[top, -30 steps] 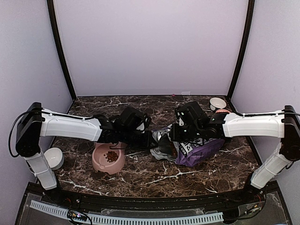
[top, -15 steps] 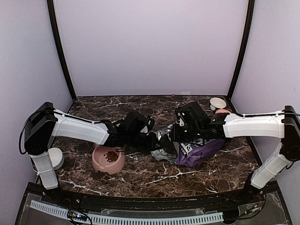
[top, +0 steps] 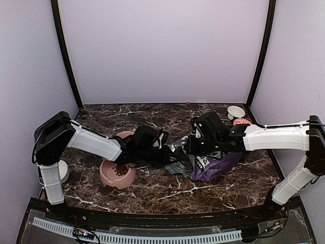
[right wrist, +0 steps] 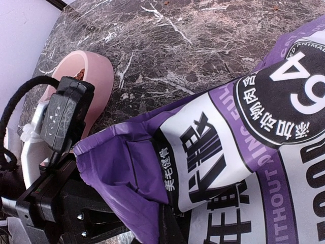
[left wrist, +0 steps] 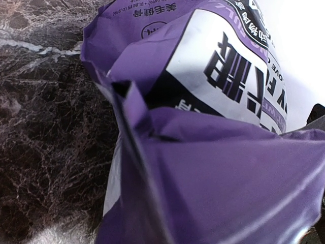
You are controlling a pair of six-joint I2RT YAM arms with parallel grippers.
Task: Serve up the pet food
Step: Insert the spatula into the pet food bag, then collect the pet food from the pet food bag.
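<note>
Bag (top: 216, 163) crowds centre (front marble (top: 167, 192) open).

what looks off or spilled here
The bag lies on its side on the table, with its mouth end crumpled and folded over. A few bits of kibble look spilled on the marble; the rest in view sits in the near compartment of the bowl.

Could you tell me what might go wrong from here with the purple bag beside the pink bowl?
1. The bag lies on the table beside the pink bowl of pet food, not over it. If its mouth opens here, more could spill onto the marble.
2. Both wrist views are filled with bag and do not show the jaws' hold, so the crumpled edge might slip.
3. The arms meet closely at the bag and could knock each other.
</note>
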